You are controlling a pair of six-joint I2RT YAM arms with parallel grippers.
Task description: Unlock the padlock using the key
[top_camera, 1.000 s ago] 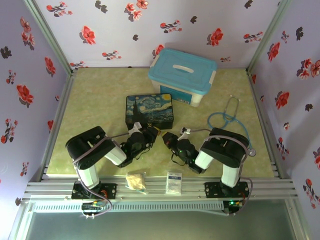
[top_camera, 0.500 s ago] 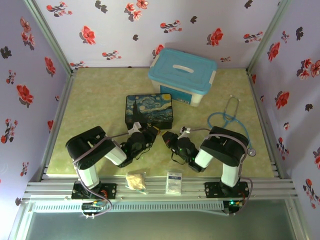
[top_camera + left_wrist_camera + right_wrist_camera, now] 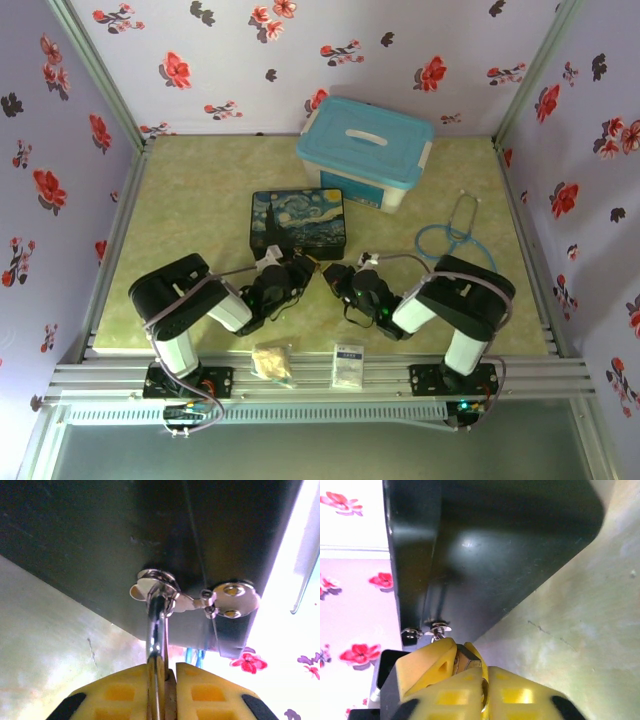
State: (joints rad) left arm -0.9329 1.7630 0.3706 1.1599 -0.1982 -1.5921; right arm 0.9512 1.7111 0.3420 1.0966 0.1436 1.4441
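Observation:
The padlock hangs from the silver hasp [image 3: 156, 582] on the front of the dark painted box [image 3: 298, 222]. Its thin silver shackle [image 3: 156, 625] runs down from the hasp ring between my left gripper's [image 3: 170, 666] yellow fingers, which are shut on it. In the right wrist view the brass padlock body [image 3: 466, 659] sits in those left fingers [image 3: 427, 665]. My right gripper [image 3: 485, 672] is pressed right up against the padlock, shut on a thin silvery key [image 3: 484, 700] that shows edge-on between its pads. In the top view both grippers meet just in front of the box, left gripper [image 3: 298, 270] and right gripper [image 3: 336, 275].
A white bin with a light blue lid [image 3: 366, 150] stands behind the box. A blue stethoscope [image 3: 450, 238] lies at the right. A white card [image 3: 348, 365] and a crumpled beige item [image 3: 271, 360] rest on the front rail.
The right arm's elbow has swung a little to the right and its gripper has turned slightly. The left arm has stayed put.

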